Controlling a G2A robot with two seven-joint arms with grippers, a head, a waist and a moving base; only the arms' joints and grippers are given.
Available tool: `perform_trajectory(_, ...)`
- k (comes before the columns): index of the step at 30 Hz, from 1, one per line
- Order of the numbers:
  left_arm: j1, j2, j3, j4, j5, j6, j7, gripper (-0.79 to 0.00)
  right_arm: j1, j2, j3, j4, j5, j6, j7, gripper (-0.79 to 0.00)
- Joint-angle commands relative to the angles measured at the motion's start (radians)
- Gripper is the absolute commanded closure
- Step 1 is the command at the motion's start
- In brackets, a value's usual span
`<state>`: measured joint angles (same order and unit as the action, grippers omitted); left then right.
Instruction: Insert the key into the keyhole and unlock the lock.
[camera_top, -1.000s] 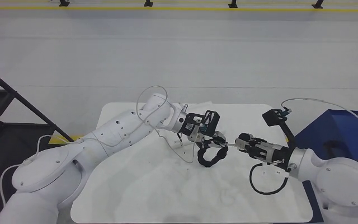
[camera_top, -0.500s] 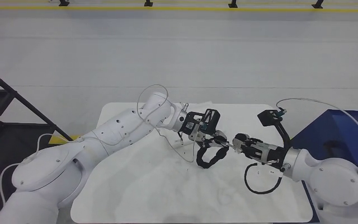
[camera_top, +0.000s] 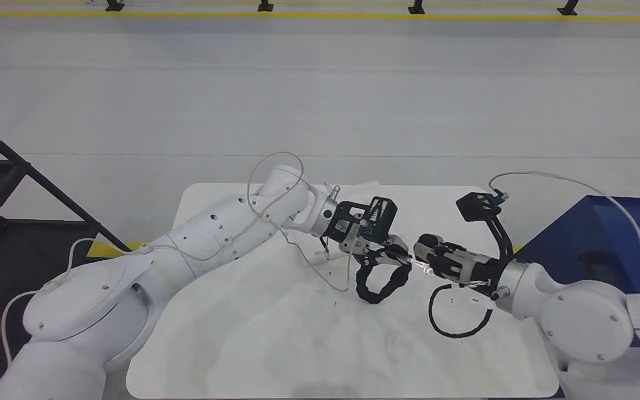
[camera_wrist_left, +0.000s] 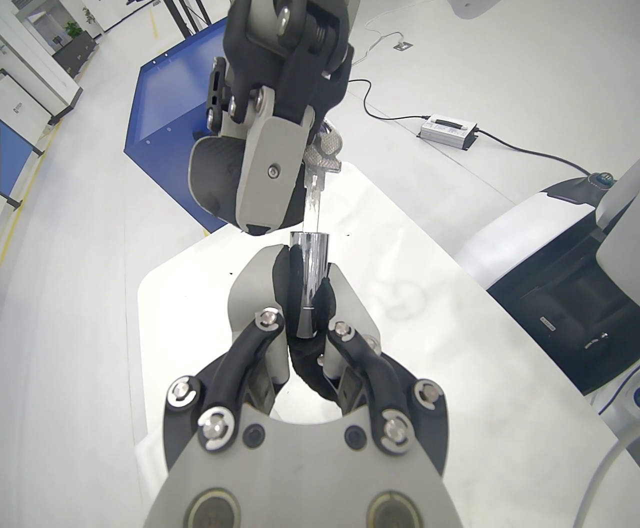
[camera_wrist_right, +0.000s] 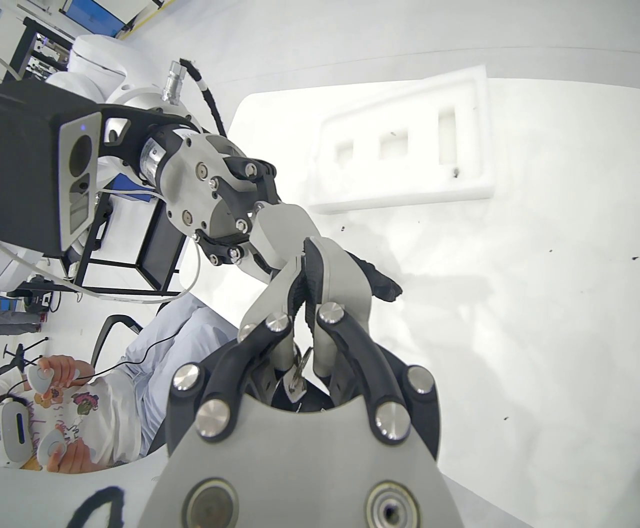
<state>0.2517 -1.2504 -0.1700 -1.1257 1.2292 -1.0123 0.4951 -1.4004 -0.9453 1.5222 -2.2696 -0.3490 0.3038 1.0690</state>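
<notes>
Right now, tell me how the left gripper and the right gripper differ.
The left gripper is shut on the chrome lock; the right gripper is shut on the key. The left gripper's load is thick and round, the right gripper's thin and flat. Both face each other above the table, key tip at the lock's end.

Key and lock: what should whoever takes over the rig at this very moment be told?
Left gripper: shut on the lock, gripping its chrome barrel over the table; the black cable loops from it.
Right gripper: shut on the key at its head, blade pointing at the barrel's end.
Done: both are gripped and lined up; the key's tip is at the keyhole, with most of the blade outside.
Left: push the key fully in, turn it, open the lock.
</notes>
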Motion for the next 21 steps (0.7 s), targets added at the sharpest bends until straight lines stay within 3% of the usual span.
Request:
perform_trajectory(1, 0.001, -0.001, 0.000, 0.000, 0.000, 0.000, 0.001, 0.000, 0.004, 0.000, -0.007, 0.004, -0.003, 0.004, -0.001, 0.000)
perform_trajectory(2, 0.002, -0.002, 0.000, 0.001, 0.001, 0.000, 0.000, 0.000, 0.006, 0.000, -0.008, 0.006, -0.003, 0.007, -0.005, 0.000)
perform_trajectory(3, 0.004, -0.003, 0.000, 0.003, 0.000, 0.000, 0.001, 0.000, 0.008, 0.000, -0.011, 0.008, -0.003, 0.010, -0.009, -0.077)
perform_trajectory(5, 0.009, -0.005, 0.000, 0.011, -0.003, 0.000, -0.001, 0.000, 0.012, 0.000, -0.011, 0.013, 0.001, 0.014, -0.018, -0.400)
perform_trajectory(6, 0.013, -0.005, 0.000, 0.016, -0.005, 0.000, -0.002, 0.000, 0.014, 0.000, -0.008, 0.016, 0.004, 0.015, -0.024, -0.785)
perform_trajectory(14, 0.031, 0.000, 0.000, 0.052, -0.028, 0.000, 0.006, 0.000, 0.028, 0.002, 0.020, 0.033, 0.055, -0.035, -0.038, -0.785)
perform_trajectory(21, 0.032, 0.028, 0.000, 0.077, -0.102, 0.000, -0.014, 0.000, 0.036, 0.014, 0.052, 0.059, 0.045, -0.241, 0.032, -0.785)
